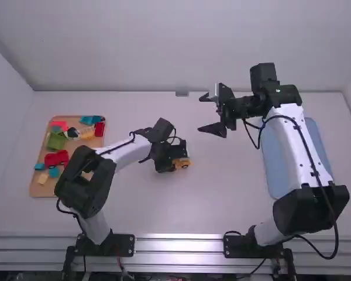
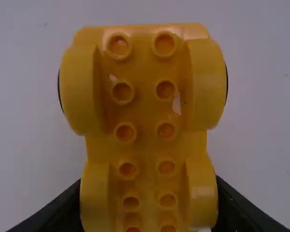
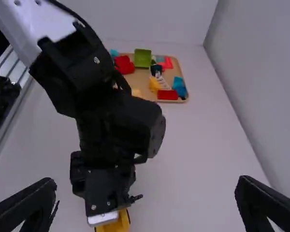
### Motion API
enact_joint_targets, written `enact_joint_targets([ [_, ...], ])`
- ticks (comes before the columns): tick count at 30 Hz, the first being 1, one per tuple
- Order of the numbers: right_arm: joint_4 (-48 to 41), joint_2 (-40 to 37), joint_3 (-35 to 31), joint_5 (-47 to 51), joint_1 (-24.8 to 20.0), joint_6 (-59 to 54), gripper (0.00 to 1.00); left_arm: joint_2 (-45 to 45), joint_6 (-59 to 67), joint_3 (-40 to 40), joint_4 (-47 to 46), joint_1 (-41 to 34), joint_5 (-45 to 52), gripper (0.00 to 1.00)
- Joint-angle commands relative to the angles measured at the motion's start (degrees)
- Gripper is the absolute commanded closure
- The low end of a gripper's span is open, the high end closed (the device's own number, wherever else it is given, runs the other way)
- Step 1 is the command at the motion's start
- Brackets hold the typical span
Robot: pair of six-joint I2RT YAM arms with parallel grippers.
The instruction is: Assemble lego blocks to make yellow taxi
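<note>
Yellow chassis (image 2: 146,145) sat clamped in my left gripper (image 1: 178,158), over the table (image 1: 222,199), its long axis running outward past those fingertips. My right gripper (image 1: 200,113), fingers wide apart, was farther off; from it, the chassis lay leftward and toward the arm bases.

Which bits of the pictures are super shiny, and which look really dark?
Left wrist view: small pale glints on the yellow wheeled piece; high view: a bright shine along the metal rail near the bottom edge; right wrist view: the right arm's fingers look nearly black against the pale table.
</note>
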Motion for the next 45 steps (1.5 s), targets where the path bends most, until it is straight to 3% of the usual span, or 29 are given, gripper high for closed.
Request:
enact_joint_targets([
  [1, 0.0, -0.3, 1.5, -0.3, 0.2, -0.1, 0.01, 2.6, -1.0, 0.2, -0.2, -0.3, -0.9, 0.73],
  [6, 0.0, -0.3, 1.5, -0.6, -0.4, -0.2, 0.01, 3.1, -1.0, 0.1, -0.1, -0.9, -3.0, 0.70],
  [12, 0.6, -0.3, 1.6, -0.5, -0.1, 0.0, 0.01, 3.1, 2.7, -0.2, -0.3, -0.8, 2.2, 0.64],
  [18, 0.6, -0.3, 1.6, -0.5, 0.5, -0.2, 0.01, 3.1, 2.8, -1.6, 1.8, -0.8, -3.7, 0.61],
  [26, 2.6, -0.3, 1.5, -0.5, 0.4, 3.5, 0.01, 3.1, 16.0, -3.2, 2.7, -0.7, -4.4, 0.59],
  [29, 3.4, -0.3, 1.5, -0.4, 0.4, 5.0, 0.01, 3.1, 16.1, -3.0, 2.8, -1.0, -4.4, 0.48],
  [30, 3.4, -0.3, 1.5, -0.5, 0.4, 5.0, 0.01, 3.1, 16.1, -2.8, 2.8, -0.8, -4.5, 0.01],
  [35, 3.9, -0.3, 1.6, -0.5, 1.0, 5.0, 0.01, 2.9, 13.3, 0.4, 1.5, -0.5, -7.5, 0.01],
  [45, 6.0, -0.4, 1.6, -0.5, 0.9, 5.0, 0.01, -4.2, -4.4, 19.3, -18.5, 0.8, -9.1, 0.01],
])
